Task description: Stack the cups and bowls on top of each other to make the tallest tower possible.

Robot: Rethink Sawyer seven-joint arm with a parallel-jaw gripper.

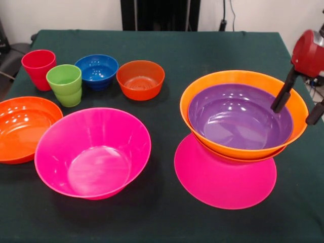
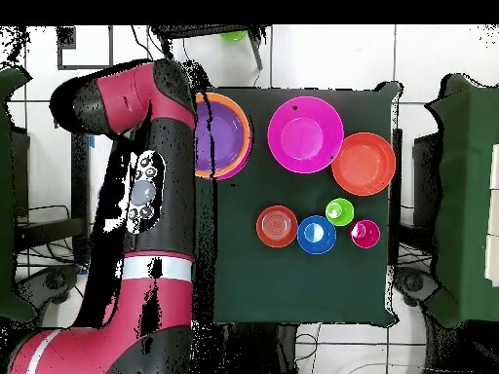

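The tower point(image 1: 238, 147) stood at four o'clock on the tabletop point(image 1: 167, 45): a purple bowl point(image 1: 238, 116) nested in an orange bowl point(image 1: 296, 109), both resting on an upturned pink bowl point(image 1: 223, 182) whose broad rim gave a steady base. The tool point(image 1: 298, 106) hovered at the stack's three o'clock edge, its fingers spread and gripping nothing, one finger over the orange rim. A second pink bowl point(image 1: 93, 152), a blue bowl point(image 1: 97, 71) and the cups point(image 1: 65, 83) waited unstacked from seven to eleven o'clock.
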